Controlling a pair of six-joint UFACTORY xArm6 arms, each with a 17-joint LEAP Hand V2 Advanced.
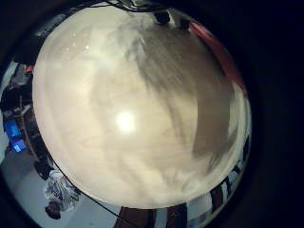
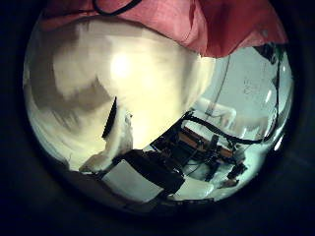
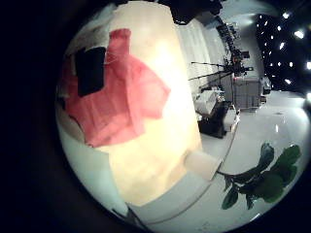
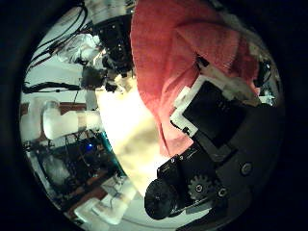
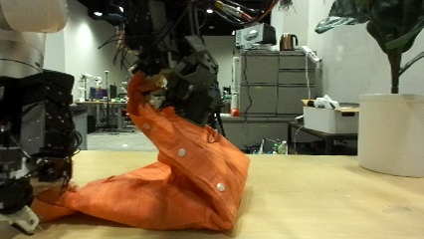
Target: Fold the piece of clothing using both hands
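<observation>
An orange-red garment (image 5: pixel 186 169) with small white buttons lies partly on the wooden table (image 5: pixel 331 199). One corner is pulled up into a peak. My right hand (image 5: pixel 179 75) hangs above the table with its fingers curled on that raised corner. In the left thumb side palm view the cloth (image 2: pixel 217 25) shows along the edge. My left hand (image 5: pixel 33 139) is low at the table's near end, its fingers curled down onto the garment's edge. My right hand's thumb side palm view shows the cloth (image 4: pixel 173 48) close under its fingers (image 4: pixel 207 106). Its little finger side palm view shows the rest of the garment (image 3: pixel 117 97) on the table.
Bare tabletop (image 1: pixel 123 104) stretches beyond the garment. On the table stands a big white pot (image 5: pixel 391 119) with a plant, and behind the table a grey cabinet (image 5: pixel 272 85) and a side table with a white box (image 5: pixel 324 118).
</observation>
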